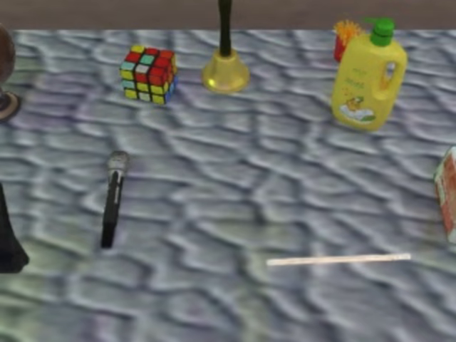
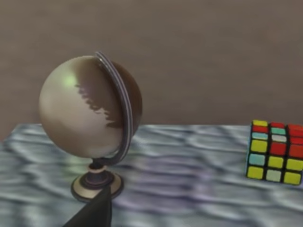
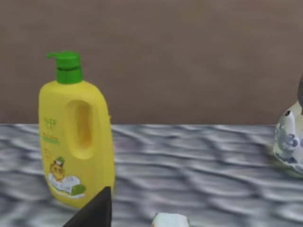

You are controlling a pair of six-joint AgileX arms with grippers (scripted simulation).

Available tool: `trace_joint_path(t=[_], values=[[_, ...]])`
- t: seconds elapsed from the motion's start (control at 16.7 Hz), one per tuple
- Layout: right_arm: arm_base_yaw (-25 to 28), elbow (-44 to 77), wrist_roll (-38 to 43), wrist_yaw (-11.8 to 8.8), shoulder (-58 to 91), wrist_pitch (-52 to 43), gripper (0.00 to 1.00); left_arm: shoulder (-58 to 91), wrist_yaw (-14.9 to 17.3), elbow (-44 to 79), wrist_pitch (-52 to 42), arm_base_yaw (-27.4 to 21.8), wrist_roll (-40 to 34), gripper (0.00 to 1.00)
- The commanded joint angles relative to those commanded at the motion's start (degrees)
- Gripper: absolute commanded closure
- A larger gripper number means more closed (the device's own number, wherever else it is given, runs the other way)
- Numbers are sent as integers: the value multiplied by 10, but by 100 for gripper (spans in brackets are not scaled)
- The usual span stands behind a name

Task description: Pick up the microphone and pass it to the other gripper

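The microphone (image 1: 112, 199) lies flat on the left part of the table, its grey mesh head toward the far edge and its black handle toward the near edge. My left gripper (image 1: 8, 242) shows as a dark shape at the top view's left edge, left of the handle's end and apart from it. In the left wrist view only one black finger (image 2: 97, 210) shows, with nothing beside it. My right gripper (image 3: 135, 220) is outside the top view. Its wrist view shows one black finger (image 3: 97, 210) before the yellow bottle, holding nothing.
A colour cube (image 1: 149, 73), a gold bell (image 1: 225, 71) and a yellow pump bottle (image 1: 367, 78) stand along the far edge. A globe (image 2: 90, 113) stands at the far left. A pale stick (image 1: 338, 259) lies near right. A red-and-white object (image 1: 447, 192) sits at the right edge.
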Motion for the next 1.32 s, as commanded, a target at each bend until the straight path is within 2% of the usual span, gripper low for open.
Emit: trace_joint_path(t=[0.24, 0.48, 1.32], values=[[0, 0, 0, 0, 0, 0, 0, 18, 0, 17, -11, -4, -4, 0], [0, 0, 0, 0, 0, 0, 0, 126, 0, 109, -75, -26, -23, 0], [0, 0, 0, 0, 0, 0, 0, 878, -10, 607, -455, -141, -127, 0]])
